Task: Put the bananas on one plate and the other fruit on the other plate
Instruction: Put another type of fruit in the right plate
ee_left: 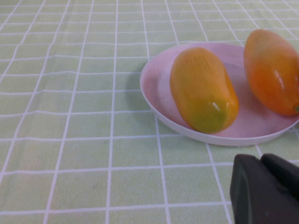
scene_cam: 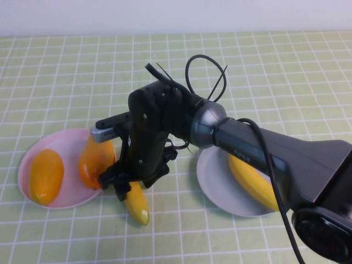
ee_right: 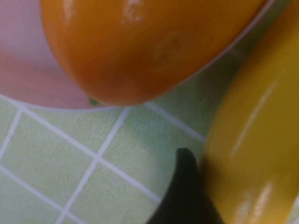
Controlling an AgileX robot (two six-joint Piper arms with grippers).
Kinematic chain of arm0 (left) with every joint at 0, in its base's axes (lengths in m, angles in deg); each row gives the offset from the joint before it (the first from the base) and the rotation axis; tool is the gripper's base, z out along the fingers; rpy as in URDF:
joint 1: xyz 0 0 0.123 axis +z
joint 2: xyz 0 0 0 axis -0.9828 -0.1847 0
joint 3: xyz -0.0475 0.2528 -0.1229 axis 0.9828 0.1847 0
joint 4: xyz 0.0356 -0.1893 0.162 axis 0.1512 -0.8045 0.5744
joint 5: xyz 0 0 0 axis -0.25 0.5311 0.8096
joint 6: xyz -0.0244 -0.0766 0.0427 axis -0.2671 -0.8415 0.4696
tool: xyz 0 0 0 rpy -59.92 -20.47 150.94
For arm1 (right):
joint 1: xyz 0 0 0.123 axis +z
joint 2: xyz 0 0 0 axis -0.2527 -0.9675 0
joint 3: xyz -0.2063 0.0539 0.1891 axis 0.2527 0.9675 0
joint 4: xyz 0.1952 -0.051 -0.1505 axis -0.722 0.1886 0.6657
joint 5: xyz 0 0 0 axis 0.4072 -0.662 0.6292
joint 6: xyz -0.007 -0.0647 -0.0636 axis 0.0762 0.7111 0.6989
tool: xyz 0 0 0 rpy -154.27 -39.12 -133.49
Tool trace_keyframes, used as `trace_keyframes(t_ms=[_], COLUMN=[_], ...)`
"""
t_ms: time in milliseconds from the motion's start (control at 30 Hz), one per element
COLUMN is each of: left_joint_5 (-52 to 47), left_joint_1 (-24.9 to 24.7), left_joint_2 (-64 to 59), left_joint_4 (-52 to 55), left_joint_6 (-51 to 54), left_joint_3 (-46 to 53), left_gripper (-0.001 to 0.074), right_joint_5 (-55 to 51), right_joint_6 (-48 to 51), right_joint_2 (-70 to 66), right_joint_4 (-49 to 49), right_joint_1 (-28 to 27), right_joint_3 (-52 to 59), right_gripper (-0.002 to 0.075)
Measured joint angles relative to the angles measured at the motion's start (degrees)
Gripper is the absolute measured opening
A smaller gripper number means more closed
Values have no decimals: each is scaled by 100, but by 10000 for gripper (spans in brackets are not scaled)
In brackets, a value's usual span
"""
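Right claw (scene_cam: 125, 190) closing on glossy curved banana (scene_cam: 137, 204) on green checked tabletop (scene_cam: 66, 66); left claw (ee_left: 266, 189) state unclear, at pink plate's (ee_left: 154, 79) 5 o'clock.

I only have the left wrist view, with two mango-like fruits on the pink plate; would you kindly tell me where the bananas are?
Observer: One banana lies on the grey-blue plate, on the robot's right.
Operator: Thank you. And the second one?
Observer: The second banana lies on the tablecloth, just beside the pink plate.
Operator: Where are the arms?
Observer: The right pincer is down at that second banana. The left pincer is outside the high view and shows only in yours, near the pink plate.
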Motion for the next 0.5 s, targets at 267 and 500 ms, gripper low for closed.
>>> trace_keyframes(t_ms=[267,500], left_joint_5=[0,0], left_joint_1=[0,0], left_joint_2=[0,0], left_joint_4=[0,0], left_joint_6=[0,0], left_joint_3=[0,0], left_gripper=[-1,-1], right_joint_5=[76,-289], right_joint_6=[16,16], right_joint_2=[-39,-48], right_joint_4=[68,400], right_joint_1=[0,-68], right_joint_3=[0,-441], right_gripper=[305,305])
